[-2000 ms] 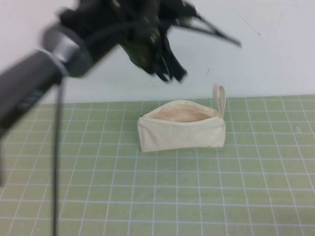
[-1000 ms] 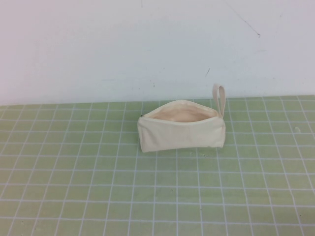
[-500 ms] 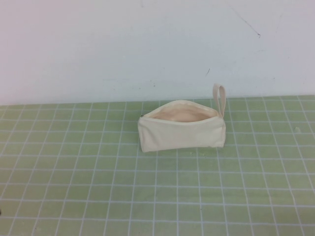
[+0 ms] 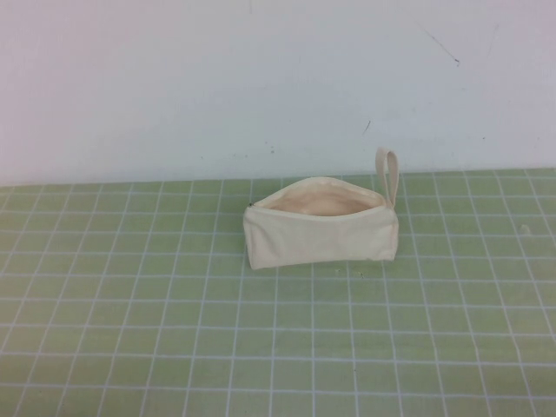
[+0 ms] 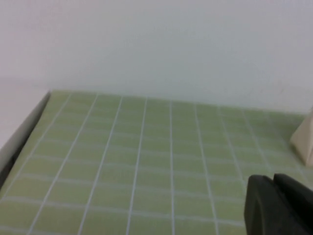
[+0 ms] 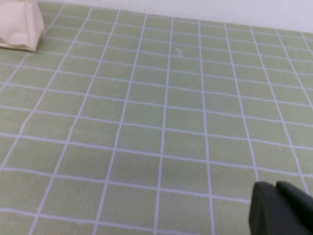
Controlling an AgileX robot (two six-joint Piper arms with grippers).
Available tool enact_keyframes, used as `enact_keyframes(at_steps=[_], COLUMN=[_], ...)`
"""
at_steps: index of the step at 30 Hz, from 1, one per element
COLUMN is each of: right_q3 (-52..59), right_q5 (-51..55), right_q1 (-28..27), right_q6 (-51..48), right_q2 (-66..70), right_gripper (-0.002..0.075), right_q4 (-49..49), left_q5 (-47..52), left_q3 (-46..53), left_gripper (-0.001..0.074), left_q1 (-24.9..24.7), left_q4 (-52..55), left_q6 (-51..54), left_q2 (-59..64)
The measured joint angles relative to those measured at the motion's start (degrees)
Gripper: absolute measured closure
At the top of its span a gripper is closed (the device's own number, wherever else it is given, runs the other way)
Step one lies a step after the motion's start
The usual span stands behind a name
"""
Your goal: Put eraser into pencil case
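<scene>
Left wrist view shows, nearest to me, my left gripper [image 5: 279, 205] as a dark block high over the green grid mat [image 5: 146, 161]; the two fingers [image 5: 261, 208] lie against each other with only a thin line between them, so it is closed and it holds nothing. Beyond my left gripper and off to one side, only a pale corner of the pencil case [image 5: 304, 139] comes in at the edge, well apart from my fingertips. In the right wrist view my right gripper [image 6: 281, 210] is the same kind of dark block high over the mat, its fingers pressed together and empty, and far ahead of it stands one cream end of the pencil case. From the high view neither of my grippers appears; the pencil case stands on the mat near the white wall [image 4: 261, 87], its mouth open upward with the beige lining showing, and its loop strap [image 4: 387, 176] stands upright at the end toward my right arm. The eraser I cannot see in any view.
</scene>
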Motion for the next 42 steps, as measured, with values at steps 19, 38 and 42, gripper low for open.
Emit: enact_keyframes(at_steps=[19,38,42], right_q3=[0.0,0.0,0.0], right_q5=[0.0,0.0,0.0], right_q1=[0.0,0.0,0.0], right_q6=[0.0,0.0,0.0], right_q2=[0.0,0.0,0.0], right_gripper=[0.0727,0.0727,0.0727], right_q4=[0.0,0.0,0.0], left_q5=[9.4,9.7,10.0], left_q3=[1.7,1.6,1.6], left_gripper=[0.0736,0.0735,0.0736], left_q1=[0.9,1.0,1.2], left_q4=[-1.6,-1.7,-1.8], left_q6=[3.9,4.8,4.8], left_q2=[-0.7,-0.7,-0.7])
